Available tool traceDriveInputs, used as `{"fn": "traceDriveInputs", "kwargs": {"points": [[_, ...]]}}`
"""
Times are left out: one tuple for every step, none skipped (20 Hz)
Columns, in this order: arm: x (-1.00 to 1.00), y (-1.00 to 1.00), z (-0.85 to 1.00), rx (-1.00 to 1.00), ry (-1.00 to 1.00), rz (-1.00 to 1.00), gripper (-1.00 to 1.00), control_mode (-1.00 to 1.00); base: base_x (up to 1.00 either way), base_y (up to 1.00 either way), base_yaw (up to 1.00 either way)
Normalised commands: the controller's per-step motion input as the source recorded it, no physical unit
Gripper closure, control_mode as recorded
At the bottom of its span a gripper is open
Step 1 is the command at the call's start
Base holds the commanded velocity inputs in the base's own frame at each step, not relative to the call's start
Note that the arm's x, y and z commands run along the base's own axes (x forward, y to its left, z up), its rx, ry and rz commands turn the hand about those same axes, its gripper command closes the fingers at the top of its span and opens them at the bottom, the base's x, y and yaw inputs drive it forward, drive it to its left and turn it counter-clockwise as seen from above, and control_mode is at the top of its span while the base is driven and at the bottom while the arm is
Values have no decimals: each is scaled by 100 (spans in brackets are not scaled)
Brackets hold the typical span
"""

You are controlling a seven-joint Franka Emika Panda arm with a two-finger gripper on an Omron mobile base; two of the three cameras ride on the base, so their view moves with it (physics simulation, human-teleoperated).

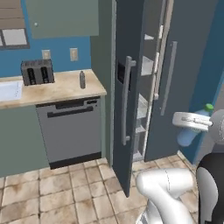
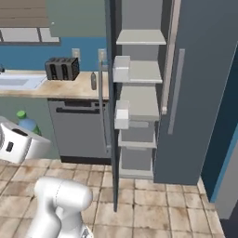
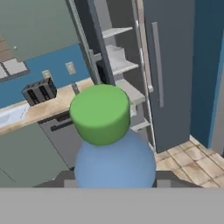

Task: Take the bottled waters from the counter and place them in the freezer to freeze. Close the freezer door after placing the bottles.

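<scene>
My gripper is shut on the clear blue bottled water, whose green cap looms close in the hand view. The held blue bottle hangs low at the right, in front of the fridge unit; from the other side the same bottle sits behind the white hand. The smoky grey bottle stands upright on the beige counter near its right end. The freezer door stands open, baring the freezer's pale shelves.
A black toaster sits at the back of the counter, with a white sink to its left. A grey dishwasher sits under the counter. The fridge's other door is closed. Tiled floor lies before the freezer.
</scene>
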Motion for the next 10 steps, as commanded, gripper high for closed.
{"fn": "traceDriveInputs", "kwargs": {"points": [[0,0,0,0,0,0,100,100,47,-100,-11],[0,0,0,0,0,0,100,100,46,-100,-9],[0,0,0,0,0,0,100,100,49,-100,-7],[0,0,0,0,0,0,100,100,49,-100,-3],[0,0,0,0,0,0,100,100,44,-100,0],[0,0,0,0,0,0,100,100,33,-100,0],[0,0,0,0,0,0,100,100,22,-100,0],[0,0,0,0,0,0,100,100,34,-100,1],[0,0,0,0,0,0,100,100,49,-89,5],[0,0,0,0,0,0,100,100,79,-64,15]]}}
